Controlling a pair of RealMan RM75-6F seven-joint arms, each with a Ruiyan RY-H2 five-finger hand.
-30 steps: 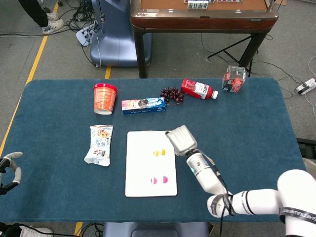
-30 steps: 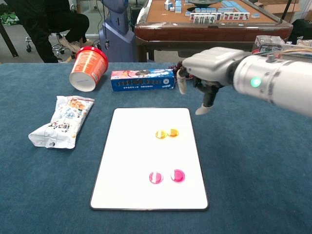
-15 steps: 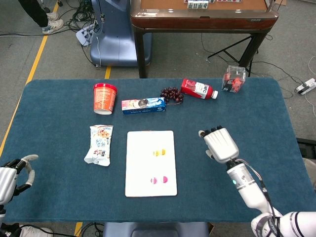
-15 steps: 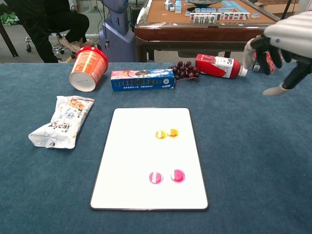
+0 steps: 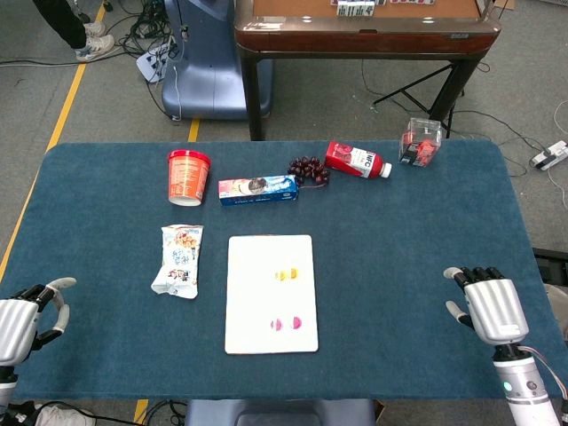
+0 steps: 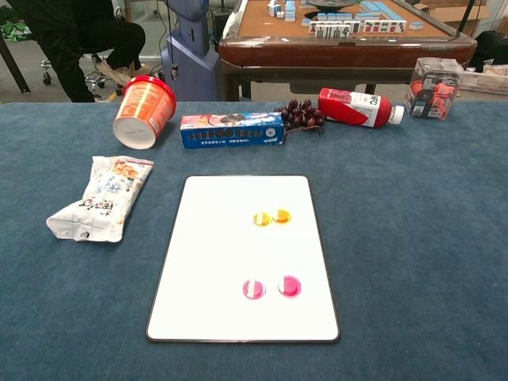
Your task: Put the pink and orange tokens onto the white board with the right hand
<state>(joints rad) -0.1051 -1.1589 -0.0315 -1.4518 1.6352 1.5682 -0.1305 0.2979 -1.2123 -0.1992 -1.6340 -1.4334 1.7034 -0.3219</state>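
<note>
The white board (image 5: 257, 266) (image 6: 214, 262) lies flat at the table's front middle. Two orange tokens (image 5: 286, 274) (image 6: 271, 217) rest side by side on its upper right part. Two pink tokens (image 5: 286, 324) (image 6: 271, 287) sit side by side lower on the board. My right hand (image 5: 486, 306) hovers near the table's right front edge, far from the board, holding nothing, fingers curled slightly. My left hand (image 5: 25, 312) is at the left front edge, fingers apart and empty. Neither hand shows in the chest view.
Along the back stand an orange cup (image 5: 189, 176) on its side, a blue biscuit box (image 5: 257, 189), grapes (image 5: 308, 169), a red bottle (image 5: 357, 161) and a clear box (image 5: 420, 142). A snack bag (image 5: 179, 259) lies left of the board.
My right hand has drawn back from beside the board's top right corner to the table's right front edge, leaving the chest view. The left hand barely moved.
</note>
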